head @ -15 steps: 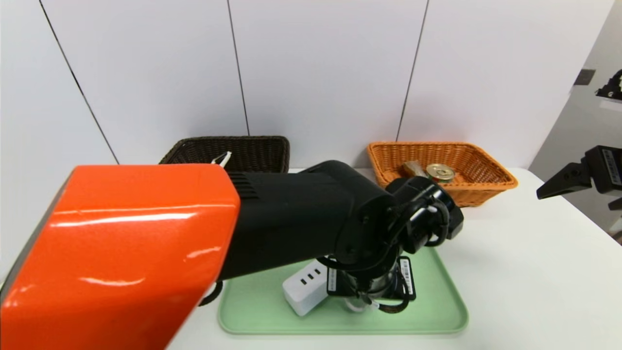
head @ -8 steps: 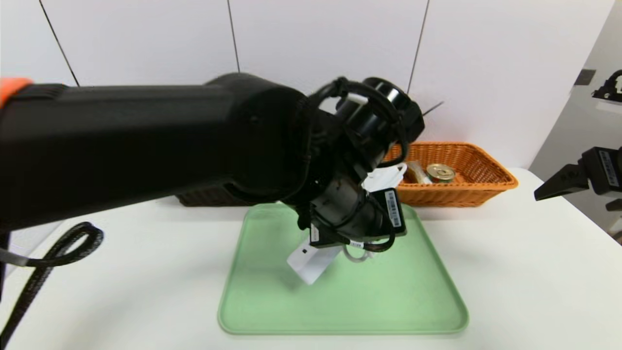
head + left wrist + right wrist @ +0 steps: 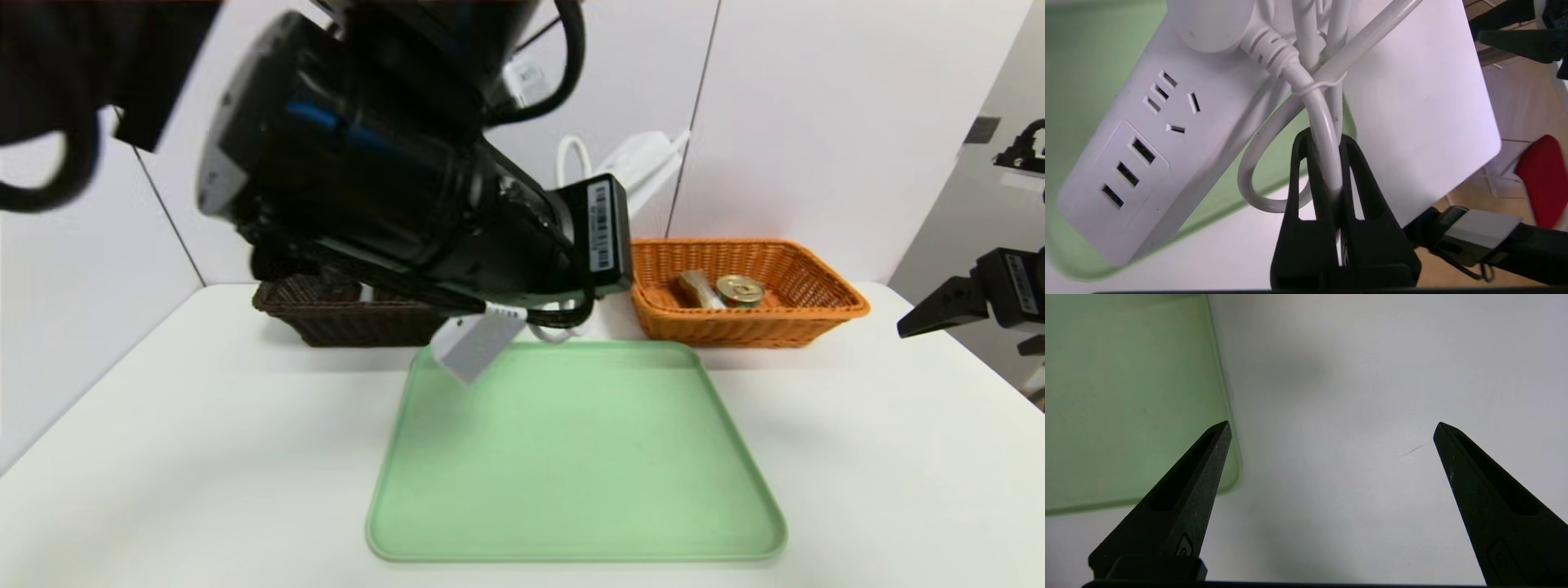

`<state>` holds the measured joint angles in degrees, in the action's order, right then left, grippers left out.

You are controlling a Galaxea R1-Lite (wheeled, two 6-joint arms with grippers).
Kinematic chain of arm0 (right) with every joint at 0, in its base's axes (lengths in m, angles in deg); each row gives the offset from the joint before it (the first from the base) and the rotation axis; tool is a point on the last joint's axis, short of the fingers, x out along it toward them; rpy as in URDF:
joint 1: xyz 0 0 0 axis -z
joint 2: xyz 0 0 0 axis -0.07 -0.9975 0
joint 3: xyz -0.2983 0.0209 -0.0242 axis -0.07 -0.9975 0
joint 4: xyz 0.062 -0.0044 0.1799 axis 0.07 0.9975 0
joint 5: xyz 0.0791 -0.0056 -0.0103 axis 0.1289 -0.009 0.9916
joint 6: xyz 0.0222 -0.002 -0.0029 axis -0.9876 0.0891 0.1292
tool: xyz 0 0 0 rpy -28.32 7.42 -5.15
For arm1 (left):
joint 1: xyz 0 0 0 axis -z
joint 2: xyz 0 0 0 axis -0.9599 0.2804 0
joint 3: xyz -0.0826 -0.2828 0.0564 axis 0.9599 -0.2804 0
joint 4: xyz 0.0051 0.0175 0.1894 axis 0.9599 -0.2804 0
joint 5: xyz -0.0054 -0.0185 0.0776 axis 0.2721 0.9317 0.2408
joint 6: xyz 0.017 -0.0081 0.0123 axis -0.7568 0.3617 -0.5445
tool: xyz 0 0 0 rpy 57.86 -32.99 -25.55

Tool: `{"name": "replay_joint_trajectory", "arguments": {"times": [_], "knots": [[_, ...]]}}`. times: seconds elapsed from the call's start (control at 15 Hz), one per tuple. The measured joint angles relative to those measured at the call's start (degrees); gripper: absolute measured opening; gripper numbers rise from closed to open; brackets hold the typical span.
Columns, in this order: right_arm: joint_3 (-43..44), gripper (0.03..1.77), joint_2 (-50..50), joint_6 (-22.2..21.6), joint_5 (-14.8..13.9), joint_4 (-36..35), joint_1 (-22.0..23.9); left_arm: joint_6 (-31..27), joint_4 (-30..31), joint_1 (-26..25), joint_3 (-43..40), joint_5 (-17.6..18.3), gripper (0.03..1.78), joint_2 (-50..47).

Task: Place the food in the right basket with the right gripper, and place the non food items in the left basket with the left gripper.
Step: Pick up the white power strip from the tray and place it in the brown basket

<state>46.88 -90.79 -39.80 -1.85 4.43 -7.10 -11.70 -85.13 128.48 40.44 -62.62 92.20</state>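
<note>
left arm raised over table | power strip hanging above green tray | can in orange basket

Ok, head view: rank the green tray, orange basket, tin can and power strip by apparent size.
1. green tray
2. orange basket
3. power strip, mostly hidden by the left arm and nearer the camera, so its rank is unsure
4. tin can

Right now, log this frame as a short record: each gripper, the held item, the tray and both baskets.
left gripper: shut on the cord of the white power strip, lifted above the tray
power strip: hangs tilted, bundled cord and plug beside it
green tray: nothing on it
right gripper: open, holding nothing, parked over the white table off the tray's corner
orange basket: holds a tin can and a wrapped snack
dark brown basket: mostly hidden by the left arm; contents cannot be seen
</note>
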Motion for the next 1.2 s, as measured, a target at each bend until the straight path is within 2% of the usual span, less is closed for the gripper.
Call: {"name": "replay_joint_trajectory", "arguments": {"times": [0.13, 0.33, 0.4, 0.53, 0.67, 0.8, 1.2], "knots": [[0.15, 1.71, 0.0, 0.02, 0.09, -0.09, -0.05, -8.87, -0.11, -0.99, -0.32, -5.08, 0.1, -2.66], [0.17, 1.71, 0.09, -0.02, 0.13, -0.06, -0.07, -21.11, 0.52, -5.67, -0.83, -13.57, 0.1, -4.25], [0.15, 1.71, 0.15, -0.07, 0.17, -0.06, -0.07, -24.89, 1.11, -7.27, -0.94, -15.52, 0.1, -4.5], [0.12, 1.71, 0.33, -0.09, 0.17, -0.04, -0.07, -31.83, 1.57, -10.41, -1.11, -16.21, 0.1, -5.07], [0.12, 1.71, 0.44, -0.09, 0.15, -0.04, -0.05, -37.17, 1.39, -13.81, -2.24, -16.13, 0.1, -5.85], [0.15, 1.71, 0.5, -0.13, 0.2, -0.06, -0.07, -42.29, 1.39, -17.97, -4.61, -14.37, 0.1, -7.01], [-0.22, 1.71, 0.96, -0.3, 0.94, 0.0, 0.2, -54.85, 3.04, -30.76, -8.72, -1.08, 0.1, -7.72]]}}
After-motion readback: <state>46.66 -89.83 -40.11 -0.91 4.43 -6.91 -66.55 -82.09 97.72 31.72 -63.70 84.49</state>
